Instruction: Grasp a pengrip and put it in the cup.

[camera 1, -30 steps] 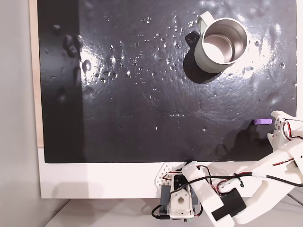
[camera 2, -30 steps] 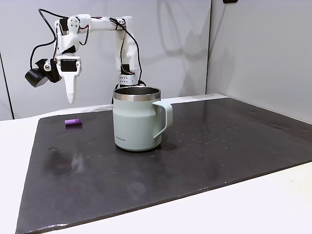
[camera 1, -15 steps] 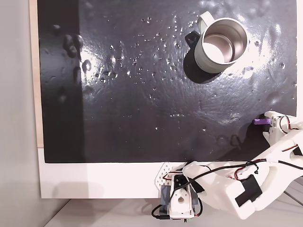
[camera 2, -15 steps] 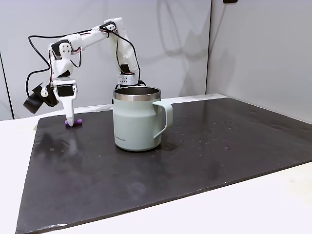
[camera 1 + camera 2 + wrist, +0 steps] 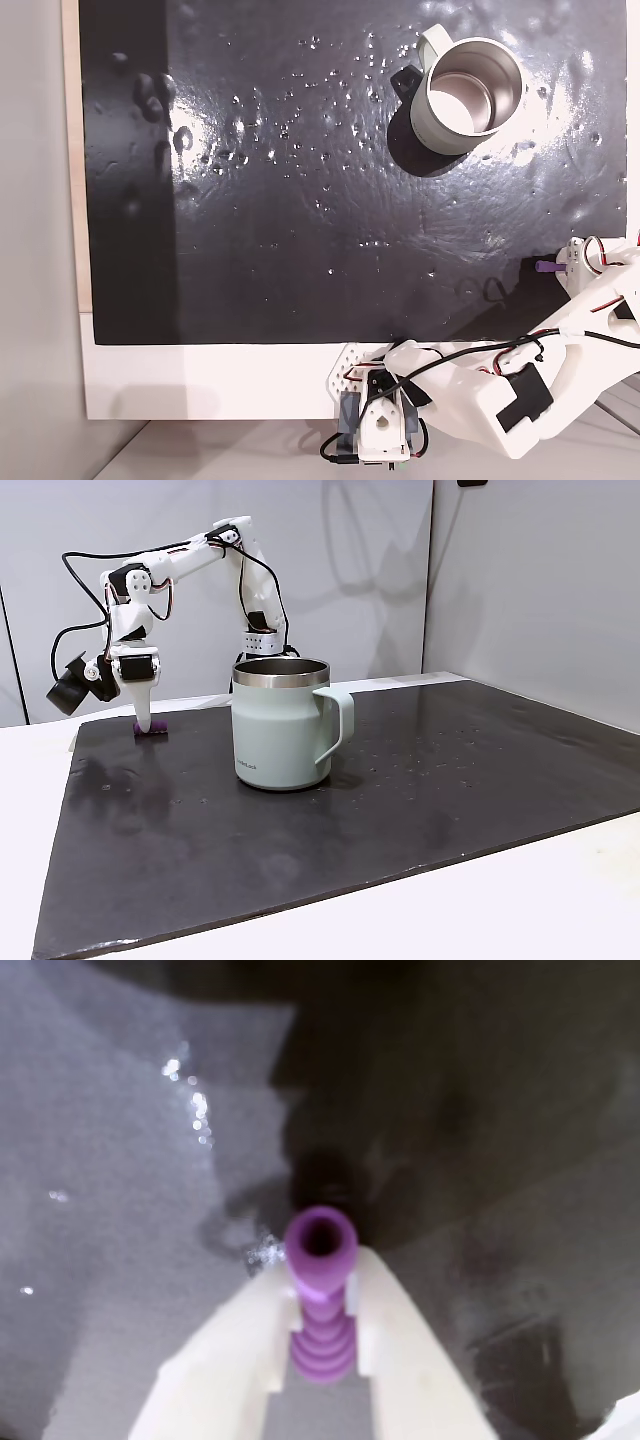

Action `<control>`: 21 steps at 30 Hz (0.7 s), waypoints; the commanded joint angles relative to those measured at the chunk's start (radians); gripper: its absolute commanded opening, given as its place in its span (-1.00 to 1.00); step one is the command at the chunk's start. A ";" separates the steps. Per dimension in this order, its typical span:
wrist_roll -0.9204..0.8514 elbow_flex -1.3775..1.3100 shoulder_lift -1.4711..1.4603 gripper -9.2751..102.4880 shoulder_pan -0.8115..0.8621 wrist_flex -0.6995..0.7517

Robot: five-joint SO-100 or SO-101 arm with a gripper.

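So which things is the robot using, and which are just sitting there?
Using:
- pengrip, between the gripper fingers
- cup, where it goes

Just there:
- black mat under everything
- white table

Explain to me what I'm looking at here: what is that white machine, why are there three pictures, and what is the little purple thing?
The white machine is a small robot arm bolted at the edge of a table. The three pictures show one moment from three cameras: one looks straight down, one stands at table height to the side, and one rides on the arm's wrist, looking along its fingers.

On the table lies a dark mat. On the mat stands a pale grey-green mug with a steel inside and one handle.

The arm's end effector, a two-finger pincer, is down at the mat. In the wrist view its two white fingers close on either side of a purple ribbed pen grip, a short soft tube whose open end faces the camera. In the side view it shows at the fingertips, apart from the mug.
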 commanded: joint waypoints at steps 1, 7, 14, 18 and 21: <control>-0.012 -0.003 0.049 -0.83 -0.011 -0.020; 0.064 -0.003 0.265 -0.83 -0.035 0.072; 0.146 -0.164 0.451 -0.83 -0.046 0.262; 0.193 -0.336 0.456 -0.83 -0.046 0.360; 0.225 -0.419 0.453 -0.83 -0.061 0.397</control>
